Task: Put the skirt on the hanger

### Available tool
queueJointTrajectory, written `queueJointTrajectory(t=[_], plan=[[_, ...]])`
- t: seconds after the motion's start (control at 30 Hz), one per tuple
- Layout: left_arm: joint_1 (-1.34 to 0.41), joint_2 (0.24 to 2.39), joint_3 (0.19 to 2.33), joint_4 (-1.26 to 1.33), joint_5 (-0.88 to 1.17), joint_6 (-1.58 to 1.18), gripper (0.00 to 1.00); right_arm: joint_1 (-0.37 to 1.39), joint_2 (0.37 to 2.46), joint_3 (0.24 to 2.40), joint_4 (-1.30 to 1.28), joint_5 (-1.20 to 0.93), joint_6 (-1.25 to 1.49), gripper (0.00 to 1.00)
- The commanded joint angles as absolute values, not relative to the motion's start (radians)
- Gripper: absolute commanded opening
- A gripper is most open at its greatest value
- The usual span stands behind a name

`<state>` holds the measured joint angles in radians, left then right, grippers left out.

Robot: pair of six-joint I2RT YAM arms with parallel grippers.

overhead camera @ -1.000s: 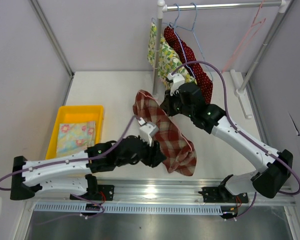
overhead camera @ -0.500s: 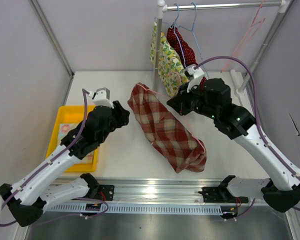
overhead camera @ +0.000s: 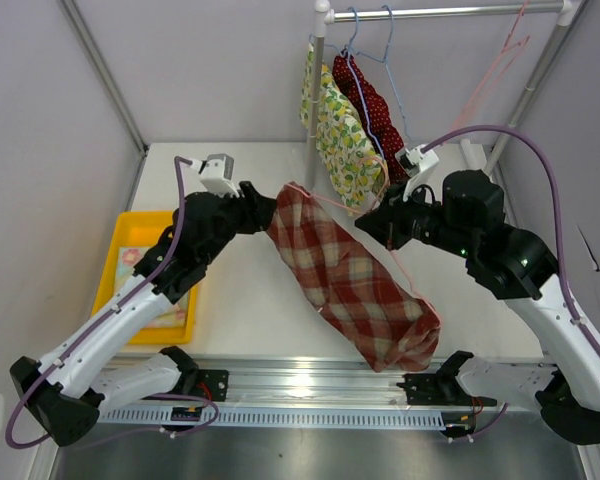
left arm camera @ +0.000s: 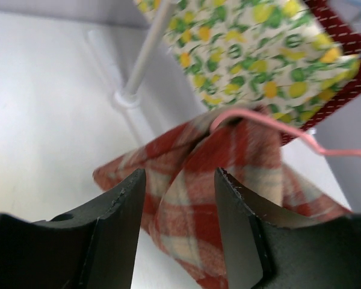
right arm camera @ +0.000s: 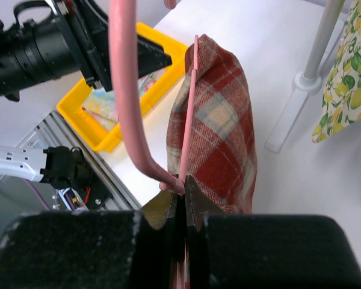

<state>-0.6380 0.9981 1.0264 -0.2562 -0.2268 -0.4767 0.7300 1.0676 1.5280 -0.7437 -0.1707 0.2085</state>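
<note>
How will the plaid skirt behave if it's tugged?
Probably floppy: the plaid skirt sags in folds from the pink hanger. Its weave looks thick and woolly, so likely grippy, not slippery. A tug might swing the hanger, which only the right hand grips.

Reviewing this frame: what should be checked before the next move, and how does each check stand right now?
1. Right gripper shut on the pink hanger: ok.
2. Skirt hangs from the hanger: ok.
3. Both hanger ends inside the skirt: cannot tell.
4. Left gripper open, not clamping the skirt: ok.
5. Bare stretch on the rail for the hook: ok.
6. Skirt apart from the lemon-print garment: cannot tell.
</note>
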Motion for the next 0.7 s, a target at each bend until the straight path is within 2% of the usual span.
queueJointTrajectory(t=[0.0,0.13,0.4,0.5,0.53,0.57,0.63,0.67], plan=[[-0.632,1.002,1.023,-0.059,-0.103,-0.402,0.55,0.732,1.023,1.588,-0.715,-0.187,0.216,0.0],[-0.634,1.043,0.993,0.041,0.044,-0.393,0.54,0.732,1.022,1.608,-0.726,-0.189,0.216,0.0],[-0.634,1.065,0.948,0.117,0.098,-0.393,0.51,0.732,1.031,1.652,-0.755,-0.184,0.207,0.0],[-0.634,1.08,0.95,0.118,0.091,-0.391,0.4,0.732,1.029,1.669,-0.761,-0.183,0.207,0.0],[-0.634,1.083,0.951,0.12,0.084,-0.394,0.27,0.732,1.026,1.672,-0.768,-0.176,0.207,0.0],[-0.634,1.081,0.95,0.121,0.075,-0.397,0.18,0.732,1.026,1.677,-0.773,-0.17,0.206,0.0],[-0.634,1.08,0.949,0.127,0.058,-0.402,0.03,0.732,1.023,1.686,-0.793,-0.15,0.206,0.0],[-0.634,1.081,0.95,0.123,0.049,-0.403,0.01,0.732,1.017,1.687,-0.796,-0.138,0.207,0.0]])
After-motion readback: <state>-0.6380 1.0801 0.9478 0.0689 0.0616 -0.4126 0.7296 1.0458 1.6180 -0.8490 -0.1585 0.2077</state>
